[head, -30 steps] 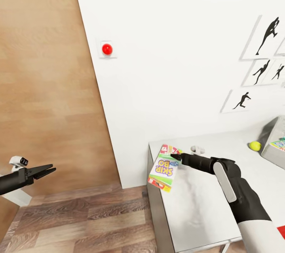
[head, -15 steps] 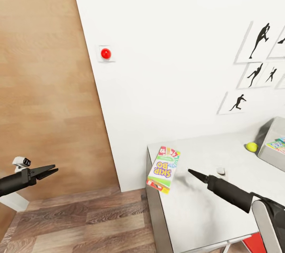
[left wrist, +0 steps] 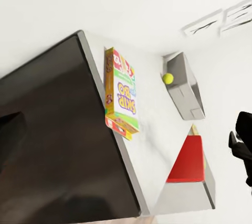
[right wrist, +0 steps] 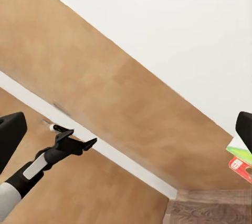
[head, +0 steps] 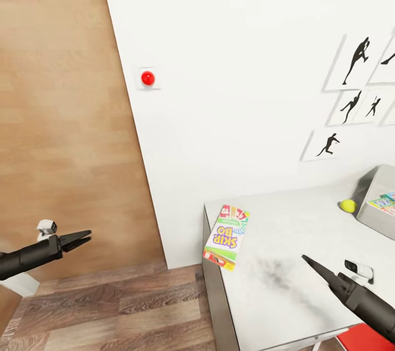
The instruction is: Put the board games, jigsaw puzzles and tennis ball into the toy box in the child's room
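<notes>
A "SKIP BO" board game (head: 226,235) lies flat at the table's (head: 285,290) left corner, with its near end over the edge; it shows too as the board game (left wrist: 123,98). Close against the grey toy box (head: 378,197) at the far right rests the tennis ball (head: 347,205). Colourful flat pieces lie inside the box. My right gripper (head: 304,258) hovers over the table, right of the game and apart from it. Its fingers (right wrist: 10,134) stand wide apart and hold nothing. Off to the left, over the floor, my left gripper (head: 85,238) is open and empty.
A white wall with a red round button (head: 147,78) and black silhouette pictures (head: 351,93) rises behind the table. Left of it stands a wood-panelled surface (head: 60,120) above plank floor (head: 120,307). A red flat object (left wrist: 189,158) lies at the table's near end.
My right gripper has drawn back from the board game toward the near right. The game stays at the table's corner. My left gripper has moved slightly right.
</notes>
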Controlling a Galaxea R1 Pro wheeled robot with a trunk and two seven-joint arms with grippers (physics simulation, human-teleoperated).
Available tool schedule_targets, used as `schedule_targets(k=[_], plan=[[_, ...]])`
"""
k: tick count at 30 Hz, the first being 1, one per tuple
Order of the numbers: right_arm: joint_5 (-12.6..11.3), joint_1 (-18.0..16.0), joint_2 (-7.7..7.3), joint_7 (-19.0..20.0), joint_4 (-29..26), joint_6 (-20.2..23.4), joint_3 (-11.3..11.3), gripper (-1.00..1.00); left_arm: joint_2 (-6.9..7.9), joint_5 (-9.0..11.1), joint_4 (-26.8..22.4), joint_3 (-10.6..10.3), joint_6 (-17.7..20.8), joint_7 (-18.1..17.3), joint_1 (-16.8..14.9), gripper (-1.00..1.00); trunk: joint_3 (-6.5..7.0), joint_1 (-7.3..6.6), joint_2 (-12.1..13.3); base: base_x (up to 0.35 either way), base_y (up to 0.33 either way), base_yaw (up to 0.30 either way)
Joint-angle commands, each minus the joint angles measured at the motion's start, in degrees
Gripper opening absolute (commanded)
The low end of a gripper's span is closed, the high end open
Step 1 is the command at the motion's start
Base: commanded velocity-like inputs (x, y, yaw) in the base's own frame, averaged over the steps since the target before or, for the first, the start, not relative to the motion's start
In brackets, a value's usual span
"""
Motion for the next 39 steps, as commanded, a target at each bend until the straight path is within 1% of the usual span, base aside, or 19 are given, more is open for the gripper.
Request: schedule_targets(k=[1,5,10,23,39], plan=[[-0.02,0.13,0.01,1.34,0.00,0.31,-1.11,1.00,-0.41,0.18,-0.02,-0.04,0.48,0.52,-0.08,1.00,-0.10,0.03,-0.11,0.000,0.000,0.000],[0.16,0.33,0.02,2.83,0.01,0.12,-2.58,1.00,-1.36,0.17,-0.09,-0.08,0.48,1.81,-0.18,1.00,-0.09,0.03,-0.11,0.000,0.000,0.000],[0.33,0.39,0.08,3.31,0.04,-0.11,-3.12,1.00,-2.29,0.17,-0.13,-0.09,0.48,3.30,-0.28,1.00,-0.08,0.03,-0.11,0.000,0.000,0.000],[0.28,0.42,0.27,3.55,0.21,-0.17,-3.27,1.00,-2.71,0.20,-0.15,-0.10,0.48,4.15,-0.35,1.00,0.06,0.03,-0.11,0.000,-0.047,-0.023],[0.39,0.41,0.20,3.79,0.27,-0.23,-3.25,1.00,-2.89,0.25,-0.15,-0.10,0.48,4.24,-0.49,1.00,1.07,0.03,-0.11,0.000,-0.049,-0.196]])
